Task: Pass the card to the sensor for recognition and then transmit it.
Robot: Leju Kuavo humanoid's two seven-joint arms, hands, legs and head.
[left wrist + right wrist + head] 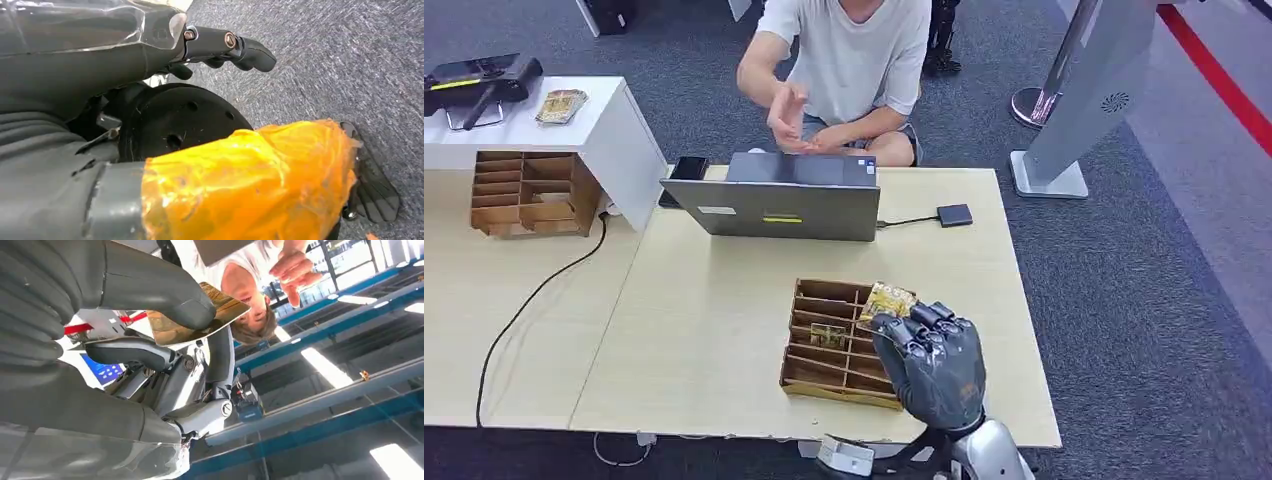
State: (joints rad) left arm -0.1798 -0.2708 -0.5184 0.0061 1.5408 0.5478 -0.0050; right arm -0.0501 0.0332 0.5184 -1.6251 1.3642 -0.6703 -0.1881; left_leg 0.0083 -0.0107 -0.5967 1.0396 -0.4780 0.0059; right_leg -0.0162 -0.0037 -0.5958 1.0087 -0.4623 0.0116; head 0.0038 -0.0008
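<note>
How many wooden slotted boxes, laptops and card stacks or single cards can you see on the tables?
Wooden slotted boxes: 2, one by the right hand, one on the far left.
Laptops: 1.
Cards: 3, held card, card in the near box, stack.
Total: 6

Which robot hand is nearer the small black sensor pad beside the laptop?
Right. The right robot hand is raised over the table, holding the card, with the sensor pad farther back. The left robot hand hangs beside the body above the carpet.

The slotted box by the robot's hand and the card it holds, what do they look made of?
Slotted box: likely thin plywood, unfinished; pale brown panels with darker edges. Card, held by the right hand: probably glossy plastic or coated paper; it catches a sheen.
</note>
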